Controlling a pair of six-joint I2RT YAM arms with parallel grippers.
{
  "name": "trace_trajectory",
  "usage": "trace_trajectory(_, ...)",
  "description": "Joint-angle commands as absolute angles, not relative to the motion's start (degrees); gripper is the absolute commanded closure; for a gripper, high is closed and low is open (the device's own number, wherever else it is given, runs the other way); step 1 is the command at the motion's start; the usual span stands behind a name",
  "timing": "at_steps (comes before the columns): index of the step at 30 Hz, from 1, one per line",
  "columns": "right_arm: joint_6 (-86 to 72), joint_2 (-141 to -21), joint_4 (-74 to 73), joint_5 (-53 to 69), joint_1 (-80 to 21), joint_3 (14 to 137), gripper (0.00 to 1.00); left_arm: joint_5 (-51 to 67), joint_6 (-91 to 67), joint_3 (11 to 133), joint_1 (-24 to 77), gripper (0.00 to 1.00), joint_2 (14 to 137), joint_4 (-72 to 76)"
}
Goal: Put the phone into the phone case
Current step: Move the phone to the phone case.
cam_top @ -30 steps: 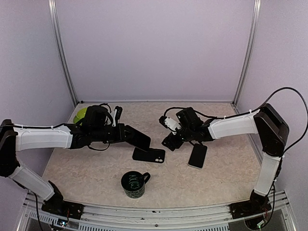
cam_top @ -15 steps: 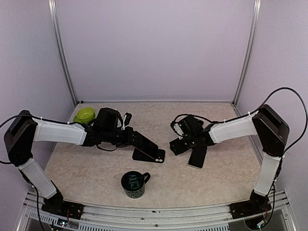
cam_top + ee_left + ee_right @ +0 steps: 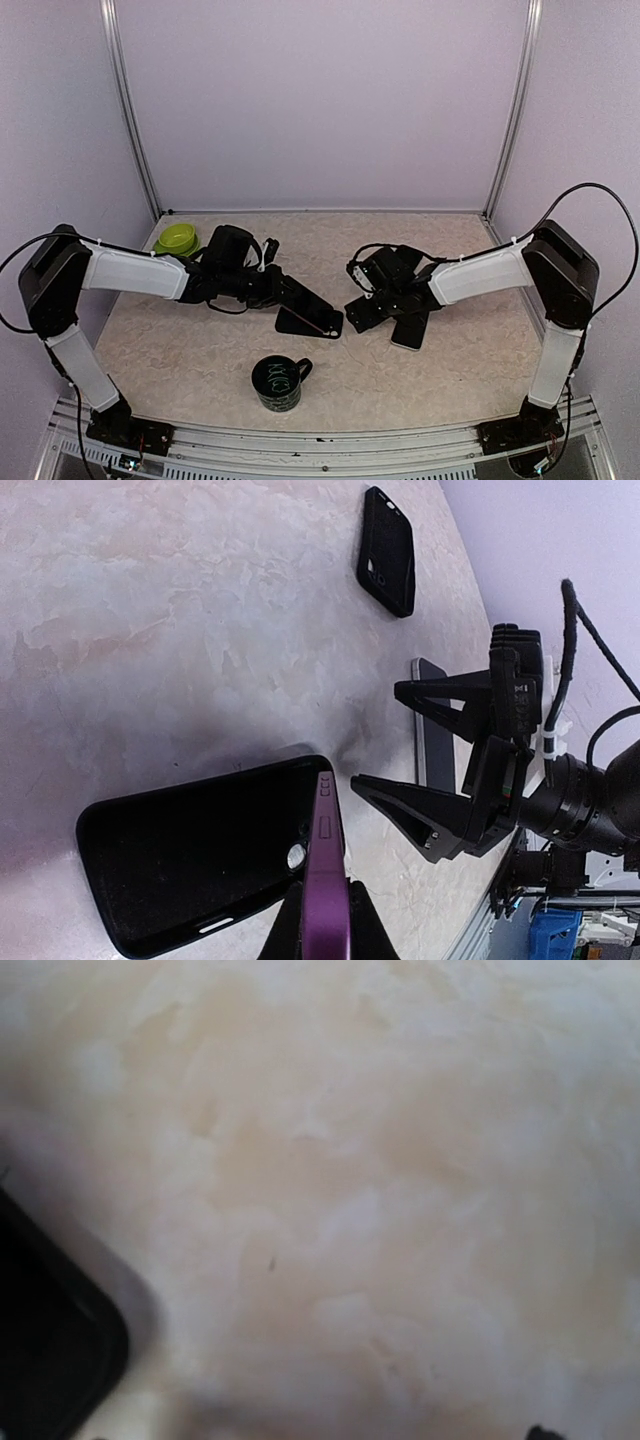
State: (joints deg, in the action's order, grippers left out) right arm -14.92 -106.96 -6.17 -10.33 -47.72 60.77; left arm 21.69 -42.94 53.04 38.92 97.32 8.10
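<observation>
a lab test cell; plain lilac walls [image 3: 320, 100] on left, right and far sides; aluminium corner posts [image 3: 130, 110]; marbled tabletop [image 3: 200, 360]

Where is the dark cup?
In the top view, the dark mug stands at the front middle of the table, just in front of the phone case.

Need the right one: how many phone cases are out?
2: the near case lies below the phone in the left gripper; the far case beyond it. More may be hidden.
</observation>
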Motion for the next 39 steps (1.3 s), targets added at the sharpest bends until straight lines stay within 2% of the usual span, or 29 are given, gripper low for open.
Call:
trace_trajectory(1,-16.1,-108.0,-6.7,-11.6,-48.8,60.1,0.12,23.0,-44.1,55.5,38.5,1.00,98.1,10.6)
trace_trajectory(39,-17.8,-111.9,-4.8,-10.1,-52.5,61.1,0.12,24.7,-50.1,55.4,39.4,1.00,104.9,14.1)
